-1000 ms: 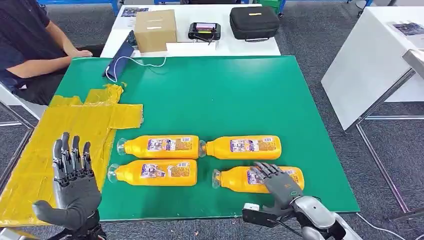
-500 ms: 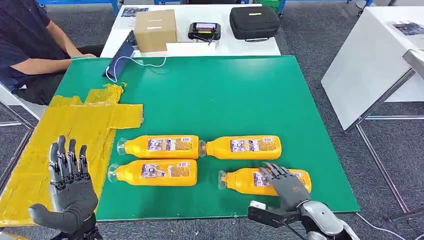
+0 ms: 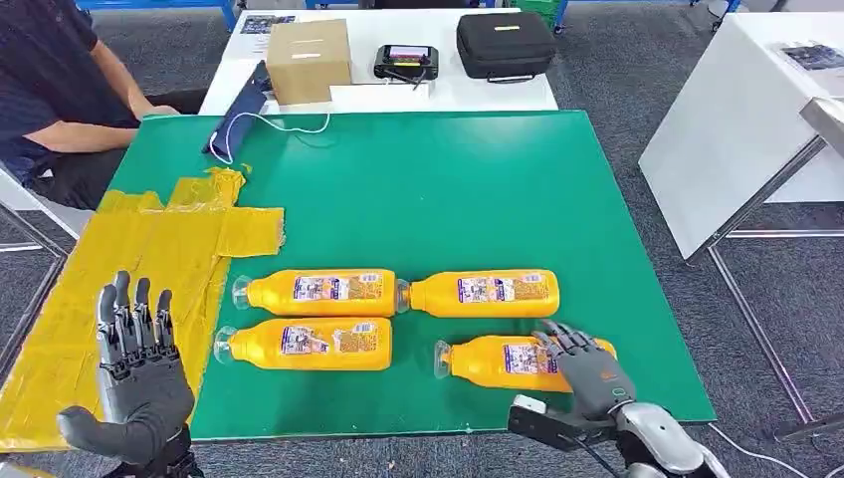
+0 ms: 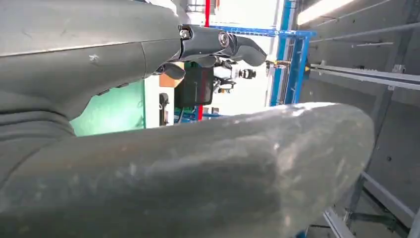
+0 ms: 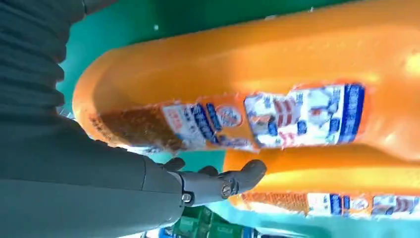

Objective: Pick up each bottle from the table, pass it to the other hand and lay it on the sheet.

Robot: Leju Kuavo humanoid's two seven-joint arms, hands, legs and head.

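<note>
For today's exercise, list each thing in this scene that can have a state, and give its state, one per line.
Near right bottle: lying on its side, right hand's fingers on it.
Three other bottles: lying on the green table, untouched.
Yellow sheet: flat, nothing on it.
Right hand: resting on the bottle.
Left hand: open, fingers upright, holding nothing.
Black case: closed.

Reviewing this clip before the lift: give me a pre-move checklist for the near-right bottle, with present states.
1. Right hand on the near-right orange bottle: ok, fingers rest on its base end.
2. Grip closed around it: no; hand is open.
3. Bottle apart from the far-right orange bottle: ok, a green gap shows.
4. Left hand ready to receive: ok, raised, fingers apart, holding nothing.
5. Yellow sheet free of bottles: ok.
6. Person away from the bottles: ok, at the far left corner.
</note>
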